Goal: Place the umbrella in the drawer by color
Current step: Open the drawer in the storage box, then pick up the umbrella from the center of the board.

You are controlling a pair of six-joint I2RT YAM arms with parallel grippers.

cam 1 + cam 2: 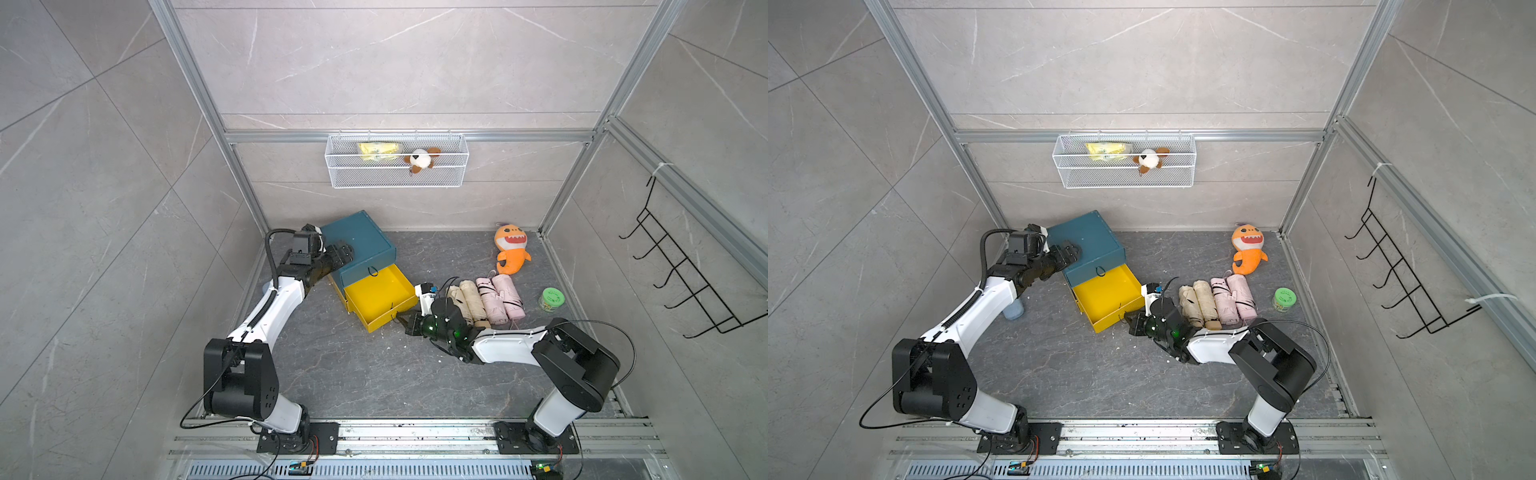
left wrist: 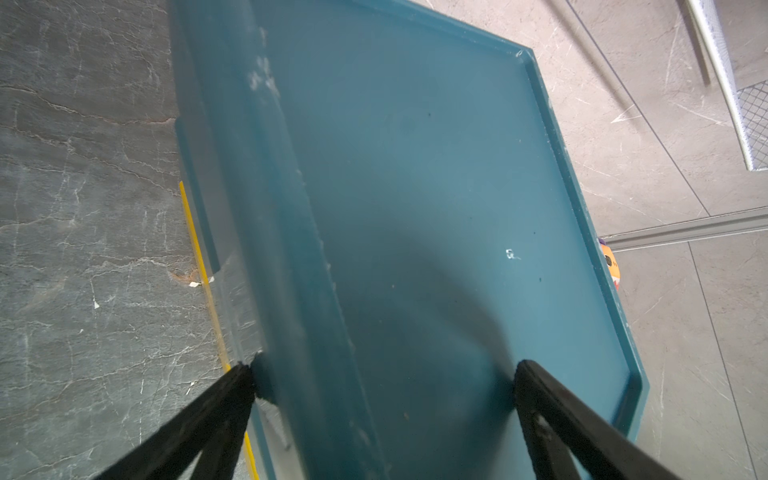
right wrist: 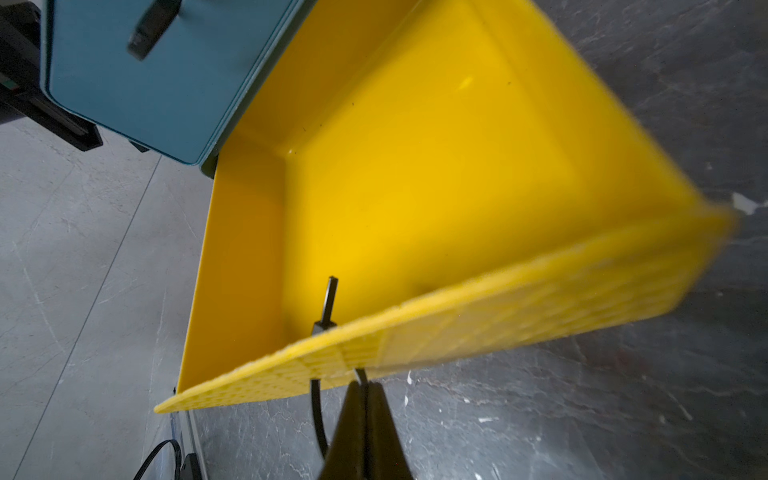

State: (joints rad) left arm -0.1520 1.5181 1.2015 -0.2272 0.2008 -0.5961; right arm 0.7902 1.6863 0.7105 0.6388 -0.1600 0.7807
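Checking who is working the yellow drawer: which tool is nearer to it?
Right. The right tool is shut on the loop at the front of the yellow drawer; the left tool sits open over the blue cabinet, above and behind it.

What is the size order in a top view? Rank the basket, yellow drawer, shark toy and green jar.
1. basket, though it hangs nearer the camera, so its lead over the drawer is unsure
2. yellow drawer, partly under the cabinet
3. shark toy
4. green jar
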